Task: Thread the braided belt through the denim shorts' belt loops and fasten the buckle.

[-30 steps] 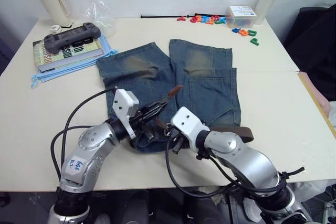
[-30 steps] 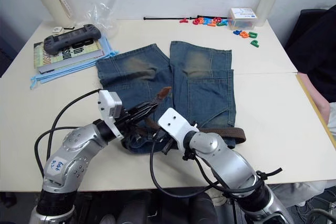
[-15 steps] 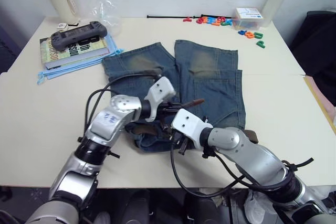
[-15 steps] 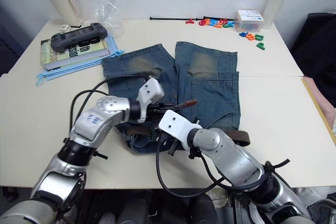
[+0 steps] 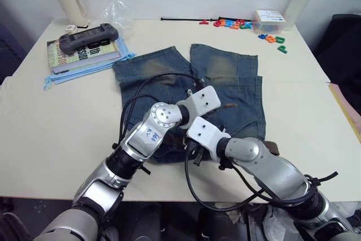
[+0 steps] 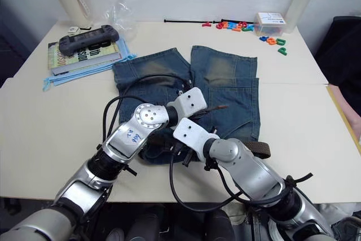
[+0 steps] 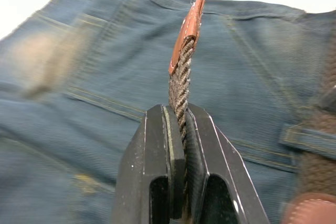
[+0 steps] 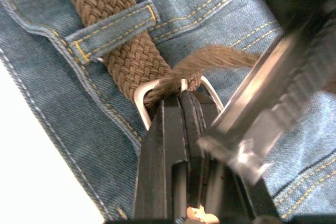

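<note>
Cream table (image 5: 51, 117) against a white wall, clutter along the far edge: bottles, a game controller (image 5: 84, 33) on a book, scattered magnetic letters (image 5: 237, 23). Left eye view: denim shorts (image 5: 225, 91) lie flat mid-table, legs pointing away, waistband at the near edge. Both arms converge over the waistband centre; left gripper (image 5: 217, 107) reaches across from the left, right gripper (image 5: 194, 152) sits just nearer the table edge, beneath it. Braided belt (image 5: 269, 146) shows as a dark strap at the right end of the waistband, its leather tip sticking out past the left gripper toward the right leg. Right eye view: same layout, nothing extra. Left wrist view: fingers (image 7: 157, 150) pressed together on the belt, pinching the braid edge-on just behind the tan leather tip; free end runs straight out along the finger axis, over the denim. Right wrist view: right gripper clamped on the silver buckle (image 8: 144, 95) at the frame bar; the braid runs under a belt loop (image 8: 113, 27) just beyond the buckle, and the tail strand already passes through the frame and off toward the left gripper, which crosses in front. Key relation, my read: tail axis leaves the buckle sideways, roughly along the waistband, left gripper holds the pulling end, right one is the anchor. Pull should run along that axis, away from the buckle; prong seating can't be judged here.
</note>
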Controlling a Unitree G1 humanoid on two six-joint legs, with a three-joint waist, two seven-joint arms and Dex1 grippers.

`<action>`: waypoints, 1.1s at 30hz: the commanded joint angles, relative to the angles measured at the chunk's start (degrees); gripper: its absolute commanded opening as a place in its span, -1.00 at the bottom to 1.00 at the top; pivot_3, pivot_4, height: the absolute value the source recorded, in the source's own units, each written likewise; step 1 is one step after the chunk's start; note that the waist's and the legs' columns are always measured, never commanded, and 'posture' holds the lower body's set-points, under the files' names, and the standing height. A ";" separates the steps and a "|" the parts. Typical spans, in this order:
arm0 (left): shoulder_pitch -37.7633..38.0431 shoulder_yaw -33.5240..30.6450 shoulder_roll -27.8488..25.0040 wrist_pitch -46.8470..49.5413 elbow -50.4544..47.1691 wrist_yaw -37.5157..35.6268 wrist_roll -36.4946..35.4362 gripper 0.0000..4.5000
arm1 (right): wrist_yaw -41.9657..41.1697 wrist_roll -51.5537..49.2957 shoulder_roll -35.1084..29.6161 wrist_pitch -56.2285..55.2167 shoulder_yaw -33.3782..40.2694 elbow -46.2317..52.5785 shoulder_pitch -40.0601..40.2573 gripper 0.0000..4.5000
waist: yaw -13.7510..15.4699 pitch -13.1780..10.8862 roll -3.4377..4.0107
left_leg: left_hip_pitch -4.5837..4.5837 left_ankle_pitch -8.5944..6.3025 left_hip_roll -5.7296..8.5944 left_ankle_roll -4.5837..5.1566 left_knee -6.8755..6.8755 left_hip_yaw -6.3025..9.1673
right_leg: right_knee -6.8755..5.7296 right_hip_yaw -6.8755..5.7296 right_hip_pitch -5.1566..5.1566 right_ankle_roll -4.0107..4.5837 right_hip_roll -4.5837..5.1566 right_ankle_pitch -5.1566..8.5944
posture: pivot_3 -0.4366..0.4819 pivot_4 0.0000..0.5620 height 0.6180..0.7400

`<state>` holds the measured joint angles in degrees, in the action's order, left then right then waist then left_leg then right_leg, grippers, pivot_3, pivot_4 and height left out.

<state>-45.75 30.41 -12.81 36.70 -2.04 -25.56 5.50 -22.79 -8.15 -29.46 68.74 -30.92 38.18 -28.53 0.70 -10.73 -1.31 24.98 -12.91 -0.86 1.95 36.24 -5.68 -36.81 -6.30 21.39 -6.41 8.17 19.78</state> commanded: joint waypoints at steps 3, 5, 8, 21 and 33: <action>-2.29 4.09 6.54 -5.77 7.24 1.97 5.13 -1.00 | -1.09 -0.87 0.45 1.82 -3.73 -2.12 1.91 -0.99 | 0.58 0.21 -0.01 | -0.01 -0.07 0.00 0.11 0.01 0.00 | 0.02 -0.01 -0.01 0.00 0.03 0.00 | -0.05 -0.47 0.45; -2.39 4.19 8.37 -7.88 10.21 1.50 5.46 -1.00 | -1.20 -0.81 0.46 1.80 -3.73 -2.05 1.95 -0.99 | 0.62 0.22 0.01 | 0.00 -0.07 0.00 0.12 0.01 0.00 | 0.02 0.00 0.00 0.00 0.04 0.00 | -0.05 -0.47 0.45; -2.42 4.80 10.48 -10.92 13.65 1.02 6.51 -1.00 | -1.27 -0.82 0.51 1.87 -3.75 -1.79 2.11 -0.99 | 0.67 0.23 0.03 | 0.00 -0.08 0.00 0.13 0.01 0.00 | 0.01 -0.03 0.00 0.00 0.04 0.00 | -0.05 -0.47 0.45; 1.31 -4.60 7.86 -11.36 8.82 -3.23 3.81 -1.00 | -0.60 -0.08 0.14 2.58 -2.68 -0.89 2.48 -0.99 | 0.61 0.23 0.03 | 0.07 -0.09 0.01 0.16 0.03 0.02 | 0.02 -0.08 0.03 0.00 0.08 0.00 | -0.05 -0.47 0.45; 15.24 -16.13 -3.52 -5.12 -13.39 -9.15 -5.96 -1.00 | 2.79 0.44 1.71 2.91 7.43 0.11 2.07 -0.99 | -0.89 0.14 0.08 | 0.12 0.06 -0.01 -0.03 -0.03 0.05 | -0.07 -0.09 0.12 0.01 0.02 0.00 | -0.05 -0.47 0.45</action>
<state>-31.78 18.76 -13.35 31.67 -9.50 -32.72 1.23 -23.09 -11.45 -23.97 68.37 -30.84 42.91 -28.25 -0.19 -10.60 -1.23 25.11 -12.86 -0.86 1.94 36.22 -5.62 -36.87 -6.38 21.51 -6.40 8.21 19.78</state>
